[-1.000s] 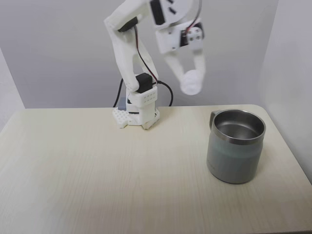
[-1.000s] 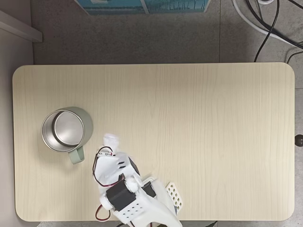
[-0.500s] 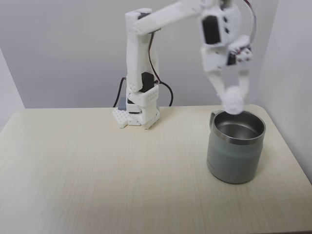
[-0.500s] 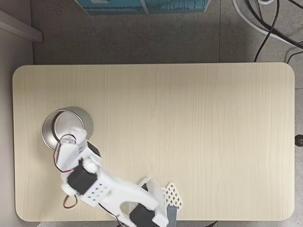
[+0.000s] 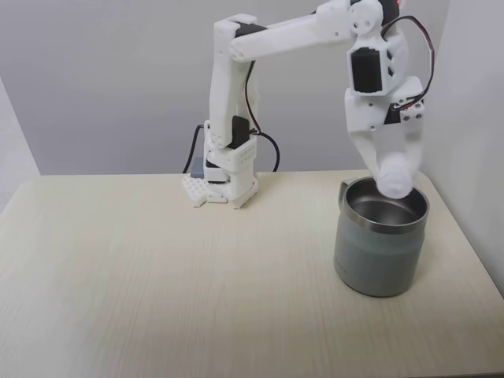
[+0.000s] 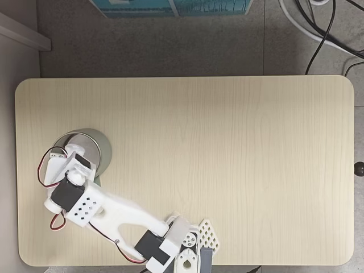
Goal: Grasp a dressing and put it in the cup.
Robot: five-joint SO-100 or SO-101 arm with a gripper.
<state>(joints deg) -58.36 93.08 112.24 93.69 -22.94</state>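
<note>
The cup is a grey-green steel mug with a shiny rim, standing at the right of the table in a fixed view. My gripper hangs fingers-down right over its mouth, shut on the dressing, a small white roll held just above the rim. In another fixed view from above, the cup sits near the table's left edge, and my gripper and arm cover most of its opening; the dressing shows there as a small white piece at the fingertips.
The arm's base stands at the back middle of the pale wooden table. The table's right edge lies close beside the cup. Cables lie on the floor beyond the table.
The arm has swung from near its base across to the cup, carrying the dressing. Over the last half second it moved a little further over the mouth.
</note>
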